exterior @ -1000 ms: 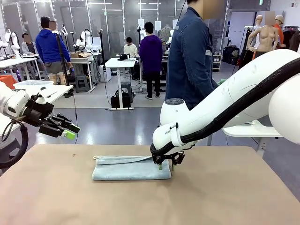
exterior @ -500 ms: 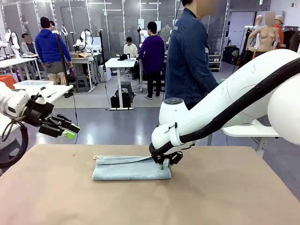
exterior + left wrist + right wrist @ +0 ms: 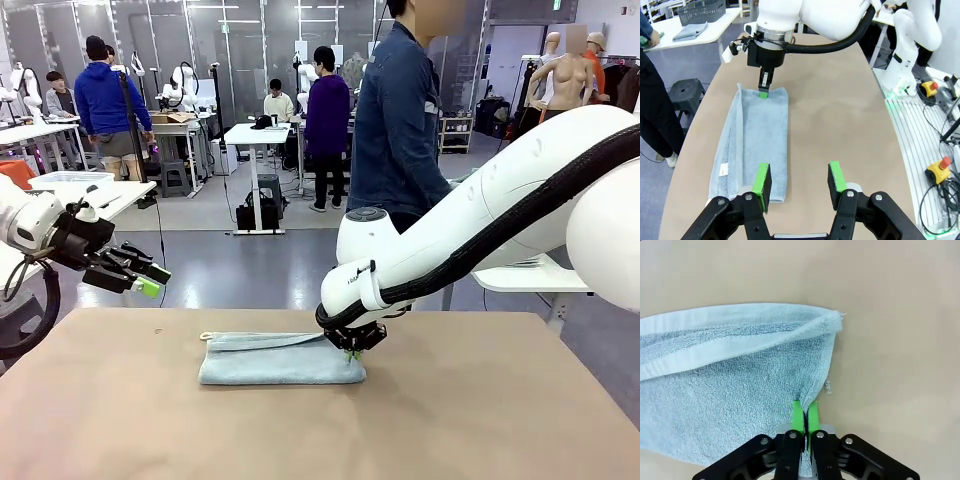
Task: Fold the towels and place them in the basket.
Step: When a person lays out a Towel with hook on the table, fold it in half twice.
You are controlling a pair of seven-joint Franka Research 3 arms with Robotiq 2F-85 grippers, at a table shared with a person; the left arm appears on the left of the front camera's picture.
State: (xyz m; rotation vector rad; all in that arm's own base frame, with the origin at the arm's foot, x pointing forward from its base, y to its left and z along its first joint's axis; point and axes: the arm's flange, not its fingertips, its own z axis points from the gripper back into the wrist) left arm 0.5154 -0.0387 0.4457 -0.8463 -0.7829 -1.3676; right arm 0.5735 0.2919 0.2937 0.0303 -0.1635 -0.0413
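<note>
A light blue-grey towel [image 3: 275, 360] lies folded lengthwise on the brown table [image 3: 300, 440], also seen in the left wrist view as a long strip [image 3: 757, 142]. My right gripper [image 3: 351, 349] is shut on the towel's right end; in the right wrist view its green pads [image 3: 799, 416] pinch the terry edge [image 3: 740, 375], which puckers up toward them. My left gripper [image 3: 150, 282] hovers open off the table's left side, well above the surface; its fingers [image 3: 761, 181] stand apart with nothing between them, off to the left of the towel's other end. A basket [image 3: 702, 11] sits on a far table.
A person in a denim jacket [image 3: 400, 125] stands at the far side of the table. A second towel [image 3: 690, 31] lies by the basket on the white side table [image 3: 710, 34]. Emergency-stop buttons [image 3: 940, 167] and cables lie on a white slatted platform beside the table.
My right gripper has closed on the towel's right end. The left arm has stayed still.
</note>
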